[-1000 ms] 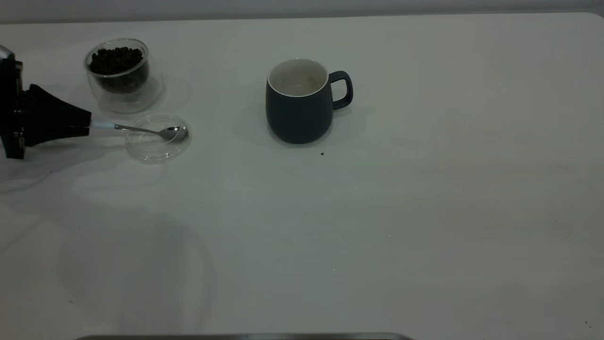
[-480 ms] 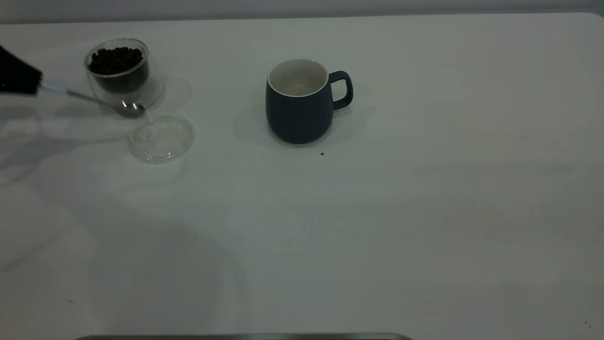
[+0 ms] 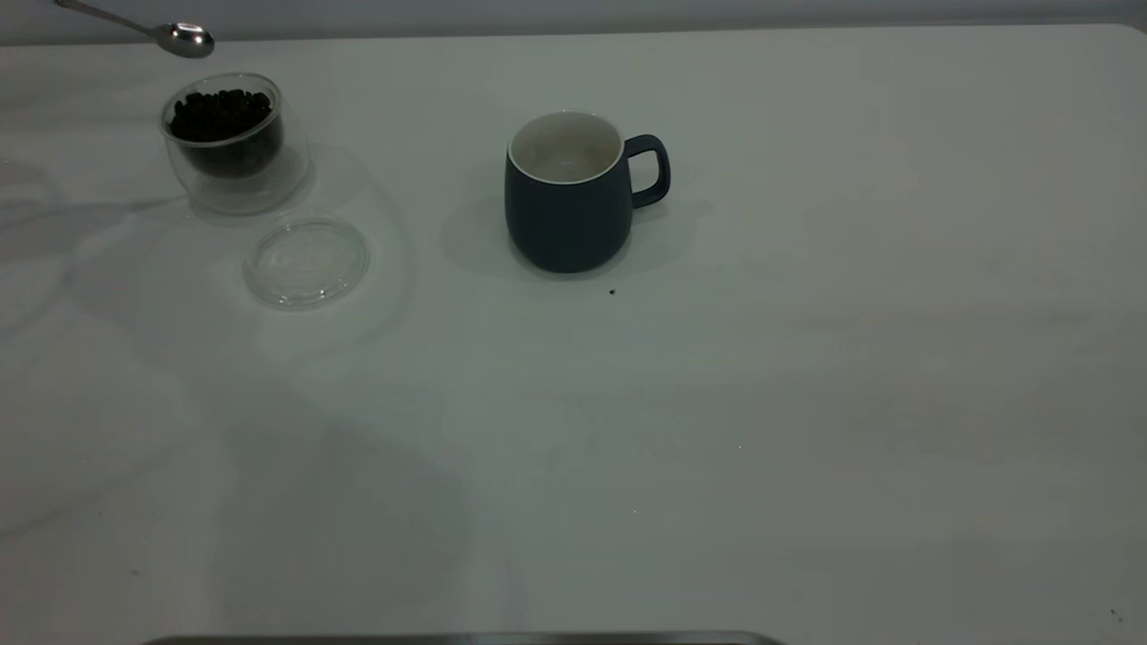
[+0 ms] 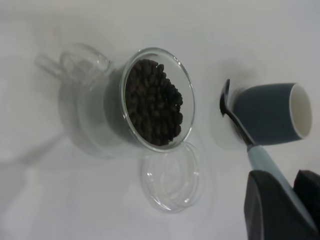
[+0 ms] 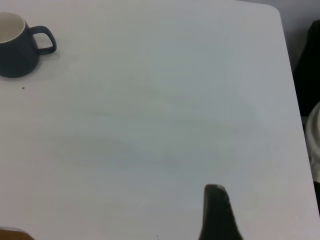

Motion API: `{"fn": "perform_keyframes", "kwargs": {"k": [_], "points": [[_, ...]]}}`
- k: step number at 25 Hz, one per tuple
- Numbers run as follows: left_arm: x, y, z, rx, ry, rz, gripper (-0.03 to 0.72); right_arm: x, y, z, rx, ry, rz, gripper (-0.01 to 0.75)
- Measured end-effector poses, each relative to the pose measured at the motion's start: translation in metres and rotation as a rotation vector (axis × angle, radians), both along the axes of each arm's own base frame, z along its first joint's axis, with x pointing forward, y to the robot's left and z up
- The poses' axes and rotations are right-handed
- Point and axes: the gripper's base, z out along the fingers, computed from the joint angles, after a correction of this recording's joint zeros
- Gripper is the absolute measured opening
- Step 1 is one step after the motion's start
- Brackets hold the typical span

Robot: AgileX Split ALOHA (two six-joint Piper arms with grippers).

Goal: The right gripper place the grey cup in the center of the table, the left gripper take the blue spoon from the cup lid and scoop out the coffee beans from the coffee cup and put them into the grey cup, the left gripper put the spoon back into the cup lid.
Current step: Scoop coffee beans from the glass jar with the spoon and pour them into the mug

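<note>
My left gripper [image 4: 286, 181] is shut on the pale blue handle of the blue spoon [image 4: 239, 124]. In the exterior view only the spoon's empty metal bowl [image 3: 184, 38] shows, held in the air just behind the coffee cup [image 3: 228, 143]; the gripper itself is out of that view. The clear coffee cup [image 4: 100, 107] holds a heap of coffee beans [image 3: 219, 115]. The empty cup lid [image 3: 306, 261] lies flat in front of it. The grey cup [image 3: 566, 193] stands upright mid-table, handle to the right, its inside empty. My right gripper [image 5: 216, 202] hovers over bare table [image 3: 717, 403], far from the grey cup [image 5: 15, 47].
A small dark speck [image 3: 612, 291] lies just in front of the grey cup. A dark strip [image 3: 448, 640] runs along the near edge. The right wrist view shows the table's rounded corner [image 5: 272, 10] and dark objects [image 5: 307, 60] beyond its edge.
My left gripper has lifted the spoon out of the cup lid and carried it up and back past the coffee cup. The gripper has left the exterior view. The lid now lies empty.
</note>
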Motion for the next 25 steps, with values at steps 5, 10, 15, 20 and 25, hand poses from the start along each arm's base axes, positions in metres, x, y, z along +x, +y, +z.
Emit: {"fn": "perform_keyframes", "kwargs": {"k": [5,10,15,20,25], "points": [[-0.001,-0.003,-0.002,0.076,-0.078,-0.11,0.132,0.0,0.0,0.0,0.0,0.0,0.0,0.459],[0.003,-0.006,-0.004,0.131,-0.161,-0.164,0.132,0.0,0.0,0.0,0.0,0.0,0.0,0.459],[0.01,-0.01,-0.015,0.185,-0.2,-0.166,0.132,0.0,0.0,0.0,0.0,0.0,0.0,0.459],[0.018,-0.02,-0.03,0.233,-0.229,-0.186,0.132,0.0,0.0,0.0,0.0,0.0,0.0,0.459],[0.025,-0.03,-0.044,0.277,-0.253,-0.205,0.132,0.0,0.0,0.0,0.0,0.0,0.0,0.459]]}}
